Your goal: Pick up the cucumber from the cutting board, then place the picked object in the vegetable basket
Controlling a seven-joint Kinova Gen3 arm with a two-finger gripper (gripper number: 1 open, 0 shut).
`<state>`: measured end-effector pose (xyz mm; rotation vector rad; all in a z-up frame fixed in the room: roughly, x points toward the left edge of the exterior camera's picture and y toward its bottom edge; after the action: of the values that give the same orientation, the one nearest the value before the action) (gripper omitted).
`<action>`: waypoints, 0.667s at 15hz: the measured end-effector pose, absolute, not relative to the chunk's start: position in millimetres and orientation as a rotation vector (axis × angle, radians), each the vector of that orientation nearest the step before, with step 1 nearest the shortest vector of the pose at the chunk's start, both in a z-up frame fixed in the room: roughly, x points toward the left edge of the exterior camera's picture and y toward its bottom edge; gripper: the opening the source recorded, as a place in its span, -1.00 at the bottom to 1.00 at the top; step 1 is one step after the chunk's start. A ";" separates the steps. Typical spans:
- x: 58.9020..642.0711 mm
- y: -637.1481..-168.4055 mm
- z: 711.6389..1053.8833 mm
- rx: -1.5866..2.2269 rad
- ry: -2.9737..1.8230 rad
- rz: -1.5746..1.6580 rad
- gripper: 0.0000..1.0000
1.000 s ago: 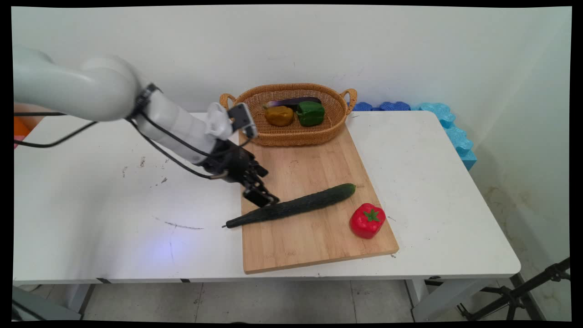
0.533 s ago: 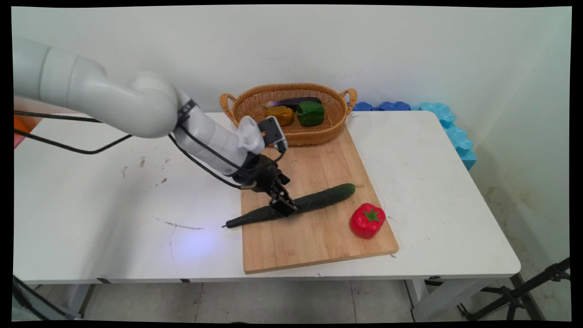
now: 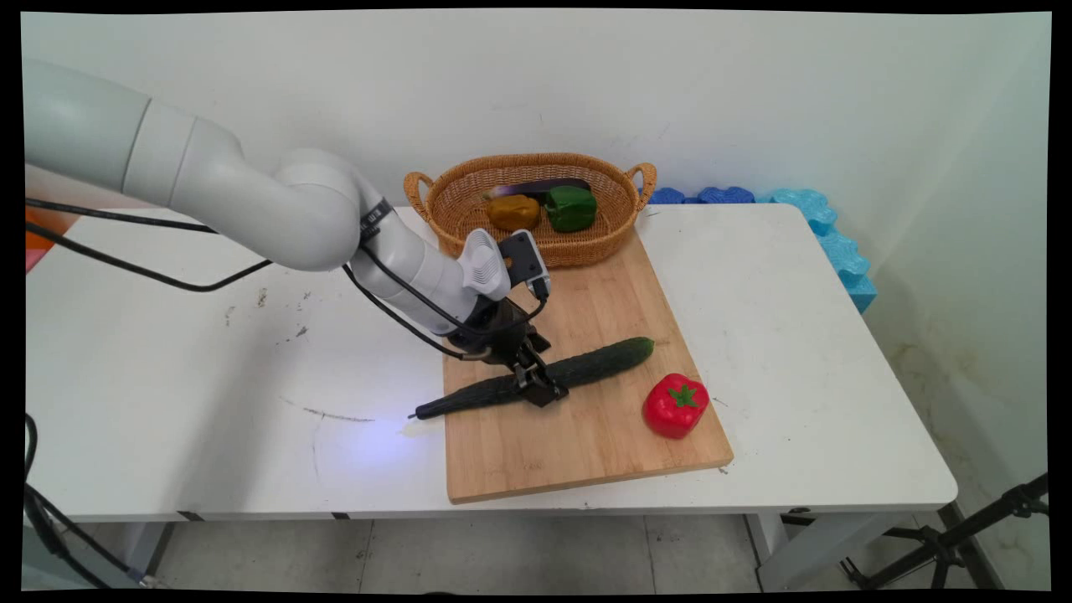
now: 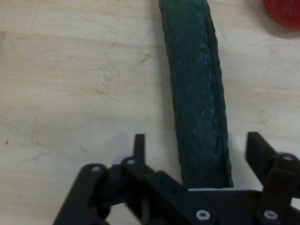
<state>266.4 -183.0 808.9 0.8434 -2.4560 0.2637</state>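
Gripper (image 4: 197,154) spread apart, straddling long bumpy dark-green cucumber (image 4: 199,98) — on pale bamboo board (image 3: 578,435).

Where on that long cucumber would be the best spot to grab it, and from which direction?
Probably mid-length, from above, fingers across its narrow width. The cucumber lies flat on the board, long and slender, so gripping near its middle should keep it balanced. The open end effector already straddles it there.

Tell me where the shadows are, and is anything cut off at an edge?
Main view: faint shadows lie beneath the red pepper and the tool on the wooden board. Hand view: the cucumber runs off the top edge, and only a corner of the pepper shows.
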 end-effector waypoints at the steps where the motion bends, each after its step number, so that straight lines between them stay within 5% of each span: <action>1: 265.5 -183.5 807.7 0.839 -2.461 0.267 -1.00; 10: 263.9 -183.2 809.4 0.813 -2.487 0.287 -1.00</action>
<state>263.9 -183.2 809.4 0.8134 -2.4866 0.2874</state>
